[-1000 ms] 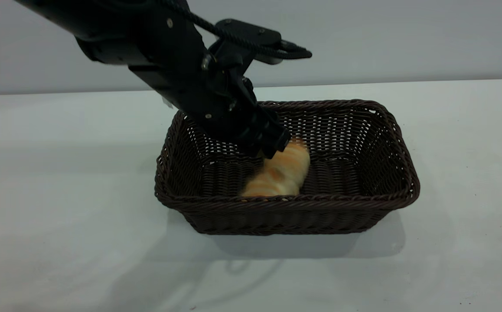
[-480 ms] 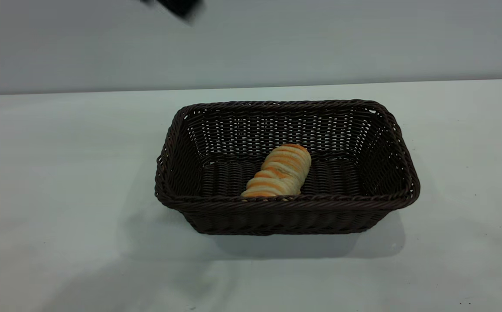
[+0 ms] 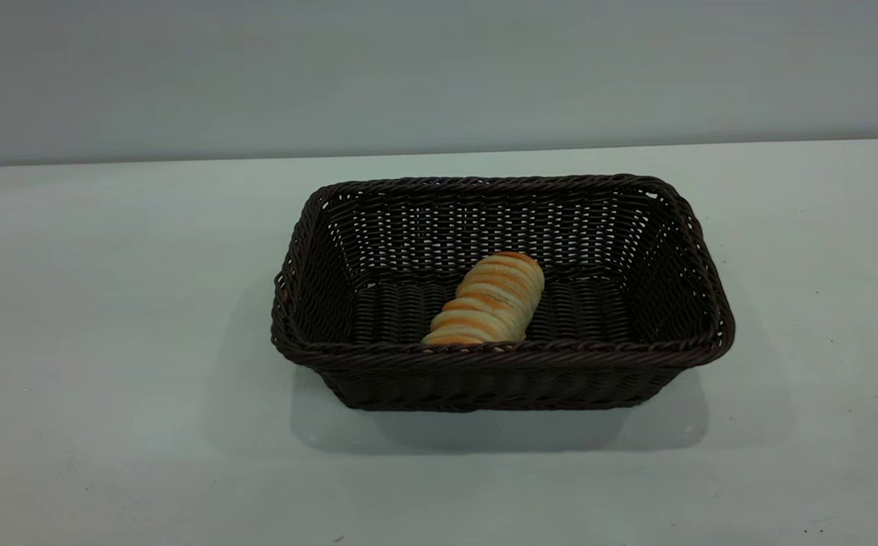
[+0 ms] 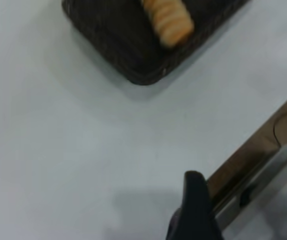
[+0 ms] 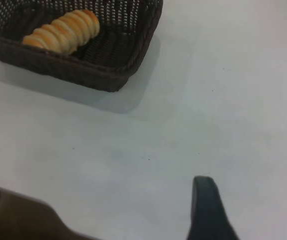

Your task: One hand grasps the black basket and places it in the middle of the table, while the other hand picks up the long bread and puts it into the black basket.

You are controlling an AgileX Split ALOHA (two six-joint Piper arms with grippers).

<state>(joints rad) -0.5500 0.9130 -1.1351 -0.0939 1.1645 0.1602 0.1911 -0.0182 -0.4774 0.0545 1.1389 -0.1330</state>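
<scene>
Black basket [image 3: 501, 364] sits mid-frame in exterior view, on white-grey desk [image 3: 105, 303]. Long bread [image 3: 488, 300] lies inside basket, diagonal on woven floor, near end against front wall, nothing gripping it. Neither arm visible in exterior view. Left end effector [image 4: 196, 207] well apart from basket, above bare desk; one finger shows, grip state cannot tell. Right end effector [image 5: 208, 210] likewise apart; cannot tell.
</scene>
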